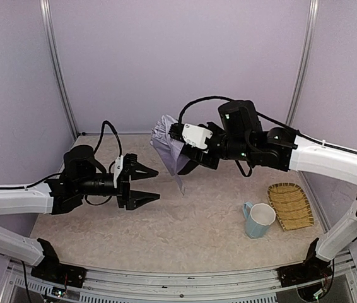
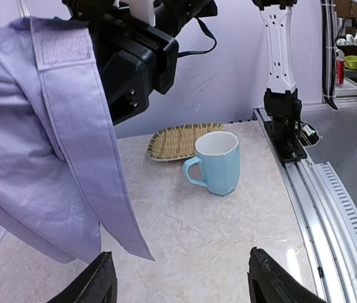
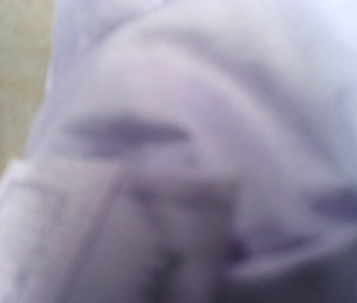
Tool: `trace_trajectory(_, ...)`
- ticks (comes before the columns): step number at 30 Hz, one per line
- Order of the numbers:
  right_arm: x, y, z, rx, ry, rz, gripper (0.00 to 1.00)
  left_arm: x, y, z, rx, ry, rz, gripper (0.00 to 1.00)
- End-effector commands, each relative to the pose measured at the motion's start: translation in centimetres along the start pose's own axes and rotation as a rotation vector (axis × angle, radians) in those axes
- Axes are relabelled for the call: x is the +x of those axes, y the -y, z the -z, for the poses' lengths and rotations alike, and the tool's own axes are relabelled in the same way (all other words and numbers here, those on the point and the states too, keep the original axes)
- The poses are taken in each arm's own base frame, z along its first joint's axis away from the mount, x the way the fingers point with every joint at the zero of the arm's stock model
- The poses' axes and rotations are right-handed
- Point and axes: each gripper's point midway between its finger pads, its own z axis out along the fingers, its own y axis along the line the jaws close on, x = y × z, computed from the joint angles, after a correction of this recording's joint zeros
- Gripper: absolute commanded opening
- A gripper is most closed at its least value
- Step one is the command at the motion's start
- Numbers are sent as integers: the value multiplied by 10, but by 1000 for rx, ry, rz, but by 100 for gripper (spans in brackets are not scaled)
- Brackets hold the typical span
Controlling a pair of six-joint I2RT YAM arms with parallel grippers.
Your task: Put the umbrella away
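Two arms are being seen over a beige, mottled tabletop (image 1: 185, 237), and a pale lavender-grey fabric folding umbrella (image 1: 164, 144) is being held aloft by the right gripper (image 1: 180, 151) above the rear middle of that surface, clear of it. The umbrella's cloth is being bunched and draped in loose folds. A long fabric strap (image 2: 77, 126) with a rough fastening patch at its top is being dangled down towards the table without reaching it. In the top view the right gripper's jaws are being covered by the folds, yet the umbrella is being hung from nothing else, so they are being read as clamped on the umbrella. From the right wrist camera only blurred lavender cloth is being shown, pressed close to the lens. The left gripper (image 1: 156, 184) is being held level to the left of the umbrella, pointed towards it and apart from it. Its two black fingers (image 2: 96, 284) are being spread wide with nothing between them. Off to the right, near the table's front corner, a light blue ceramic mug (image 1: 258, 221) with a white inside is being stood upright, its handle turned towards the arms' left. Just behind and beside the mug, an oval woven bamboo tray (image 1: 290, 205) is being laid flat. Whether mug and tray are touching cannot be told.
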Motion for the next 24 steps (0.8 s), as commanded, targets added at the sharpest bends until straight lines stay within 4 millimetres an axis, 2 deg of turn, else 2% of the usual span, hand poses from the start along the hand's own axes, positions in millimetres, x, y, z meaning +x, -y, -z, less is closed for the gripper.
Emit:
trace_trajectory(1,-34,22,10,3,54,78,0,-22,-20,3,-101,99,-34,71)
trace_trajectory(5,-52,34,14,11,85,89,0,-19,-20,-6,-79,101,-15,70)
trace_trajectory(14,-92,38,33,-42,235,100,0,-20,-26,-18,-68,138,-40,69)
trace_trajectory(20,-99,38,39,-59,257,120,0,-15,-14,-18,6,130,-60,68)
trace_trajectory(24,-100,36,39,-72,261,125,0,-9,-17,-21,26,114,-36,69)
